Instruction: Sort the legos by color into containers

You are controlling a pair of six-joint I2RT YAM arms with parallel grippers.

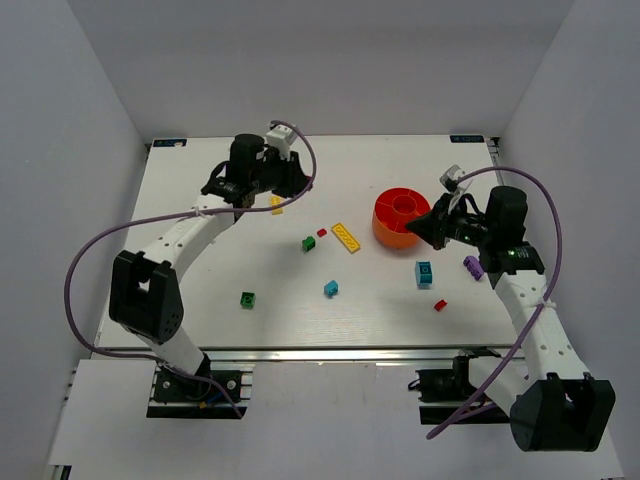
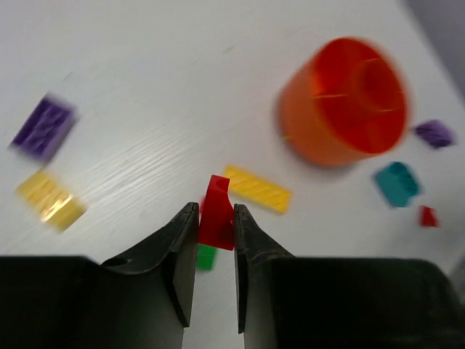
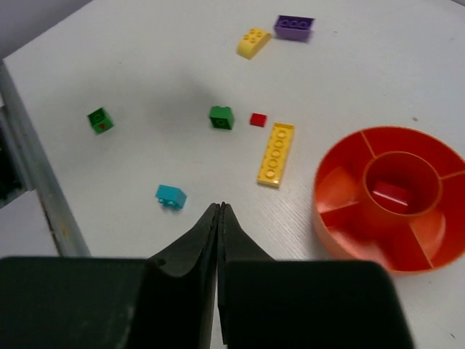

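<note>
My left gripper (image 2: pixel 216 218) is shut on a small red brick (image 2: pixel 216 212) and holds it above the table, at the back left in the top view (image 1: pixel 292 186). The orange-red divided bowl (image 1: pixel 385 230) stands right of centre; its centre compartment holds a red brick (image 3: pixel 391 193). My right gripper (image 3: pixel 219 207) is shut and empty, hovering beside the bowl's right side (image 1: pixel 425 228). On the table lie a yellow plate (image 1: pixel 346 237), a green brick (image 1: pixel 308 243), a tiny red brick (image 1: pixel 322 232), a teal brick (image 1: pixel 330 288) and another green brick (image 1: pixel 247 299).
A larger teal brick (image 1: pixel 424 273), a purple brick (image 1: pixel 473 266) and a red piece (image 1: pixel 440 305) lie near my right arm. A yellow brick (image 3: pixel 253 41) and a purple brick (image 3: pixel 293 27) lie under my left arm. A metal rail (image 1: pixel 330 352) runs along the near edge.
</note>
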